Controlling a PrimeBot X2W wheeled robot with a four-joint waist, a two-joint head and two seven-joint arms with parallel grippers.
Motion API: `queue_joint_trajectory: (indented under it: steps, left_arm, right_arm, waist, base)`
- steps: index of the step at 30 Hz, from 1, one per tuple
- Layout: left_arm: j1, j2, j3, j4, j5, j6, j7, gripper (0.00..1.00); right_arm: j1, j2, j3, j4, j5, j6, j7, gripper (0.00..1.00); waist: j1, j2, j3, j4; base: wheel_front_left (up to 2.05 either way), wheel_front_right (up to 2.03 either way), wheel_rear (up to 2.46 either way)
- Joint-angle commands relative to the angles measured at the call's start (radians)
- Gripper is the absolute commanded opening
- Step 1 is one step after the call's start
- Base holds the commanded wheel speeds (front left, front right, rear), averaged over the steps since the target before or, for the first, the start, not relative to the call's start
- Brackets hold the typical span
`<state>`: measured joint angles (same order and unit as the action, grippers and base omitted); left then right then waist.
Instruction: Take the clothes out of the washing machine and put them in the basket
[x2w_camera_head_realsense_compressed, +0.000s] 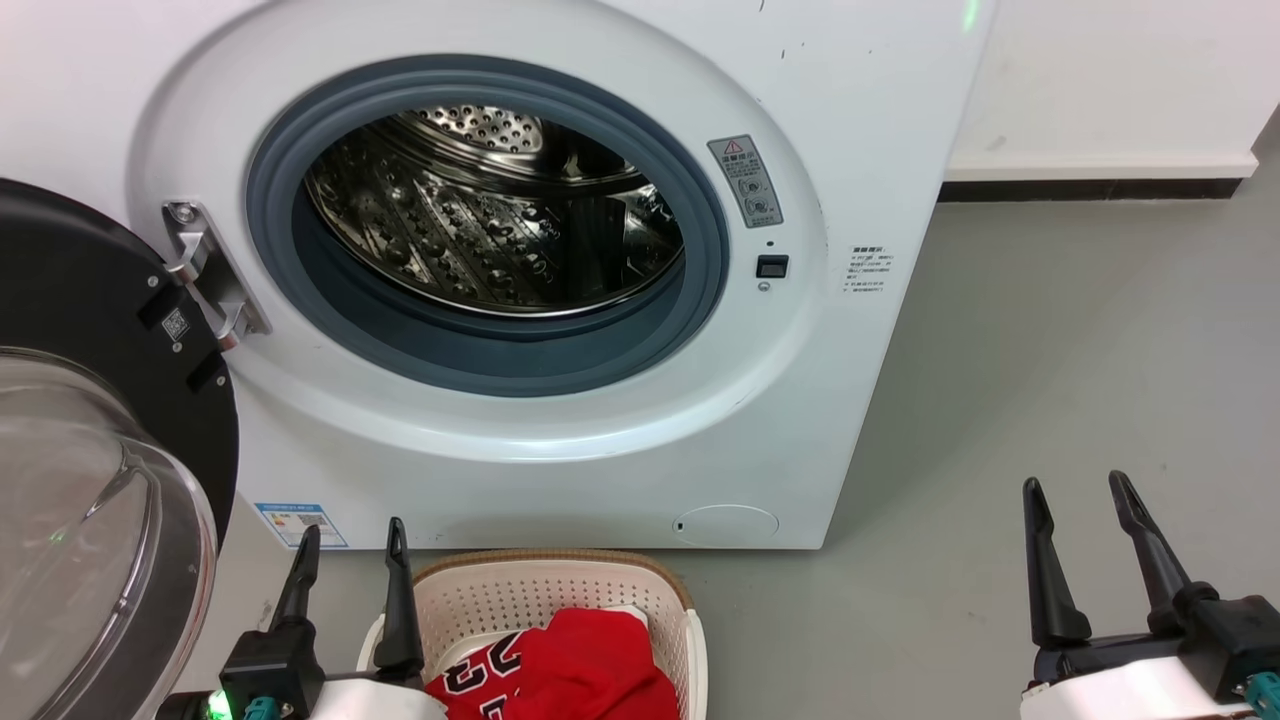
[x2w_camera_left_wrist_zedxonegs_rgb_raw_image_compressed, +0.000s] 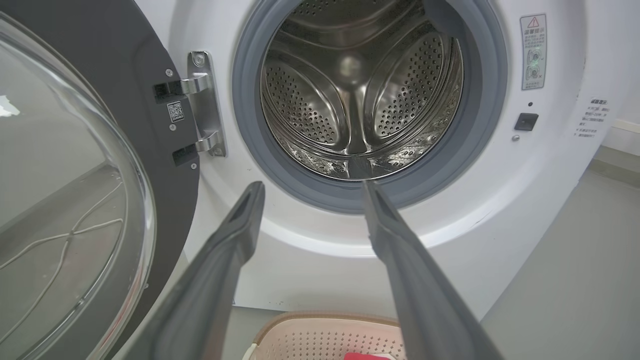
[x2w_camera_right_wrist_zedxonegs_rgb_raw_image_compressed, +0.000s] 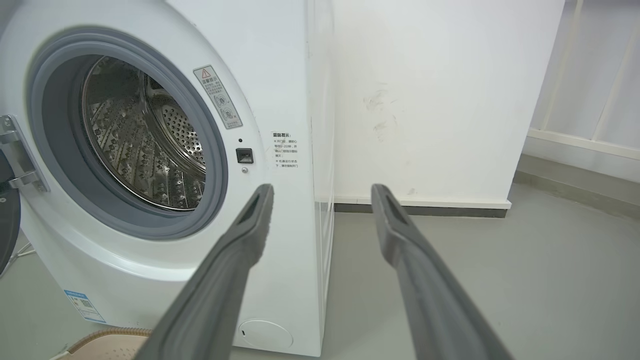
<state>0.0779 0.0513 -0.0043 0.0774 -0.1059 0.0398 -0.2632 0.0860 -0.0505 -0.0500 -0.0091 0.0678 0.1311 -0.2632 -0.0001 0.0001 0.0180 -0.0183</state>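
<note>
Nearest, the left gripper (x2w_camera_head_realsense_compressed: 353, 527) and right gripper (x2w_camera_head_realsense_compressed: 1074, 482) stand open and empty. Bright-red jersey clothes (x2w_camera_head_realsense_compressed: 570, 665) lie bunched in the cream perforated plastic basket (x2w_camera_head_realsense_compressed: 560, 560) before the white front-loading washing machine (x2w_camera_head_realsense_compressed: 850, 120). Fabric is judged soft, light and limp; pinch a raised fold.

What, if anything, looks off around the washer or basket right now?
Nothing stands out. The drum looks empty, the red clothes lie in the basket, the door hangs open. Only faint scuffs mark the wall beside the washing machine.
</note>
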Motion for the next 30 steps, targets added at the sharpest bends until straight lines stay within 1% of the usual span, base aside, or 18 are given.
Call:
queue_joint_trajectory:
  steps: [1, 18, 19, 23, 30]
  left_arm:
    - [0.007, -0.001, -0.001, -0.005, -0.002, 0.006, -0.002, 1.0]
    - [0.023, -0.002, 0.007, 0.003, 0.019, 0.015, -0.002, 1.0]
    - [0.017, 0.0, 0.006, 0.001, 0.015, 0.009, 0.0, 0.0]
    - [0.026, -0.001, 0.006, 0.041, 0.011, 0.008, 0.006, 0.0]
    - [-0.001, -0.001, 0.022, 0.059, -0.136, -0.009, 0.047, 0.0]
  right_arm:
    - [0.014, 0.001, 0.002, -0.005, 0.0, -0.001, -0.002, 1.0]
    - [0.025, 0.001, 0.011, -0.006, 0.012, -0.001, -0.002, 1.0]
    - [0.018, 0.0, 0.011, -0.003, 0.011, 0.0, 0.0, 0.0]
    - [0.023, 0.001, 0.012, 0.035, 0.014, 0.0, 0.005, 0.0]
    - [0.005, -0.007, 0.017, 0.052, 0.173, 0.0, 0.031, 0.0]
  waist:
    - [0.0001, -0.0001, -0.003, -0.002]
    - [0.0001, -0.0001, -0.025, -0.013]
    - [0.0001, -0.0001, -0.025, -0.013]
    - [0.0001, -0.0001, -0.025, -0.013]
    - [0.0001, -0.0001, -0.025, -0.012]
  base:
    - [0.0, 0.0, 0.0]
    - [0.0, 0.0, 0.0]
    - [0.0, 0.0, 0.0]
    - [0.0, 0.0, 0.0]
    - [0.0, 0.0, 0.0]
